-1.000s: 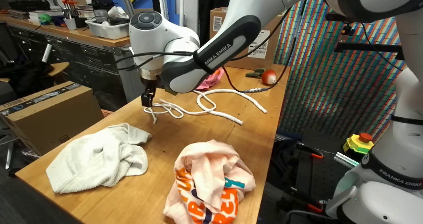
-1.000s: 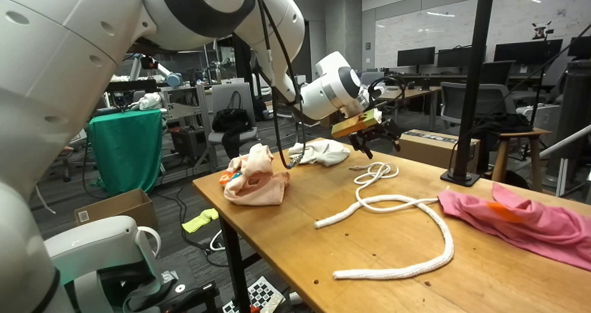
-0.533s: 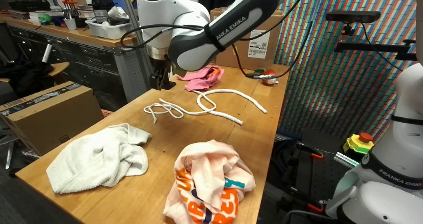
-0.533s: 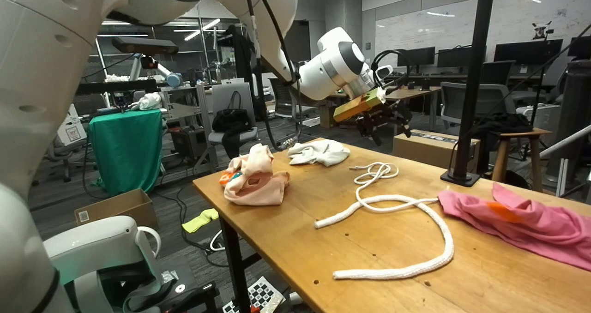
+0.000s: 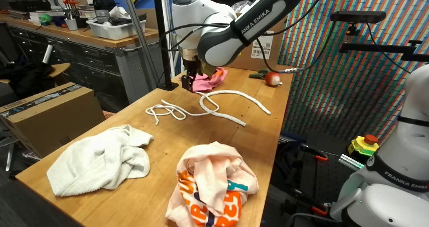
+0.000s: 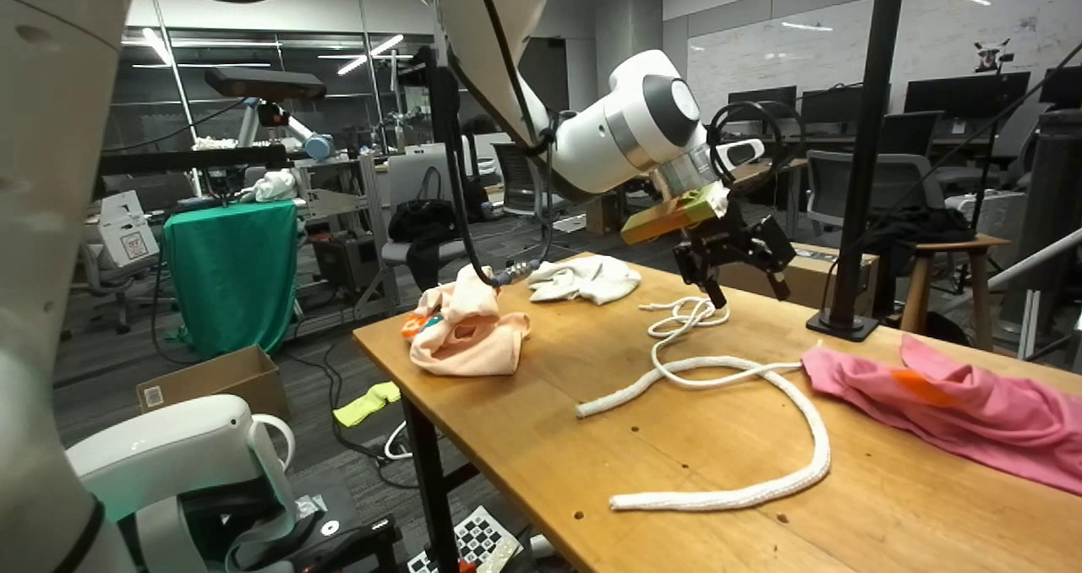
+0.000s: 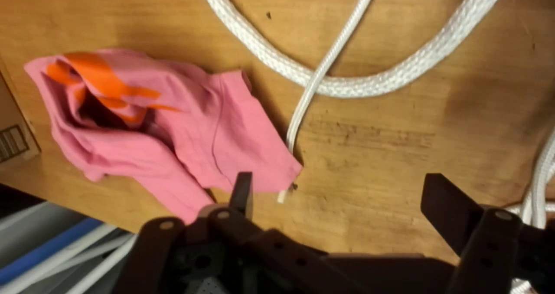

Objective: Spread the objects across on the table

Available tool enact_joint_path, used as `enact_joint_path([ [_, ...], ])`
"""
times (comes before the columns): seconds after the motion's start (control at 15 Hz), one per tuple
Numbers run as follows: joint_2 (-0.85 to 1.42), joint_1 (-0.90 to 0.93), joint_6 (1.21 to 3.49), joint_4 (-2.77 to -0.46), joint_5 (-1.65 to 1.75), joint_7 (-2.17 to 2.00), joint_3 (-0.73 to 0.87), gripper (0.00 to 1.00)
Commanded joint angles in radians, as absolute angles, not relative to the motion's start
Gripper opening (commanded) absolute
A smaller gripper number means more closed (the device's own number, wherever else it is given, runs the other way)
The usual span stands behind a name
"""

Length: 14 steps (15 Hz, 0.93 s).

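white arm (image 5: 219,51) | dark grey panels (image 5: 214,39) | FRANKA EMIKA lettering (image 5: 406,180) | black cables (image 5: 207,24) | black pincer (image 7: 336,190)

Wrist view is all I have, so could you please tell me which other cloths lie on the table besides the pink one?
Observer: A white towel and a peach cloth also lie on the table; both exterior views show them.
Operator: Thank you; would you say what upright thing stands near the pink cloth?
Observer: A black pole, at the table's edge.
Operator: And may I ask whether my hand is down on the table?
Observer: No, in an exterior view it hangs above the table.
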<state>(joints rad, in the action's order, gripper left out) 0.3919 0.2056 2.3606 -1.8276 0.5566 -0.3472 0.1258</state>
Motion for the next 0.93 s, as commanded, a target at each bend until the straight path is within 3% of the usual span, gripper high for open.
enact_joint_path([
  [0.0, 0.324, 0.167, 2.353, -1.929, 0.485, -0.359, 0.102, 1.00],
  [0.87, 0.317, 0.092, 2.382, -2.050, 0.255, -0.343, 0.091, 1.00],
])
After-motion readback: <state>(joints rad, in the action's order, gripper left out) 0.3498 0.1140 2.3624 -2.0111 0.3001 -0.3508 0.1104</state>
